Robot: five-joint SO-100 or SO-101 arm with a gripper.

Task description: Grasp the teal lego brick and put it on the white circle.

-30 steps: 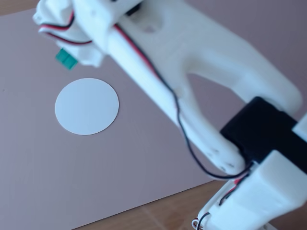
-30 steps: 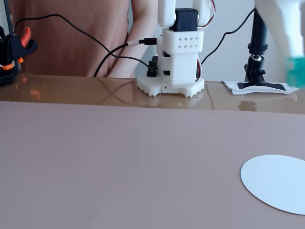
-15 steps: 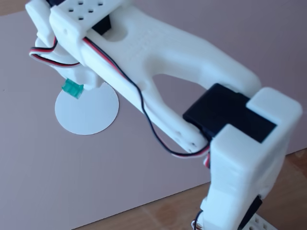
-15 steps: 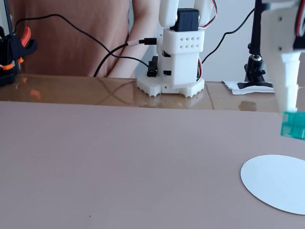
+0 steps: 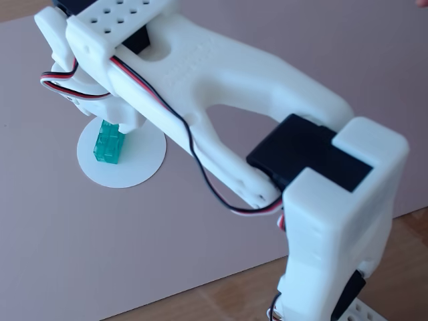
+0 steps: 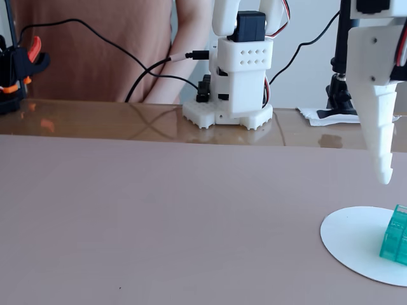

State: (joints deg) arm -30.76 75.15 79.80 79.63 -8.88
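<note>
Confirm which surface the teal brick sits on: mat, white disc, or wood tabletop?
The white circle: the teal lego brick stands inside its edge, off the pinkish mat and wooden tabletop.

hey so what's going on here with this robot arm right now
A white robot arm is working over a pinkish mat. The teal lego brick stands on the white circle, near its edge in the side-on fixed view. One gripper finger hangs just above the brick, apparently not touching it. So the placing looks done.
</note>
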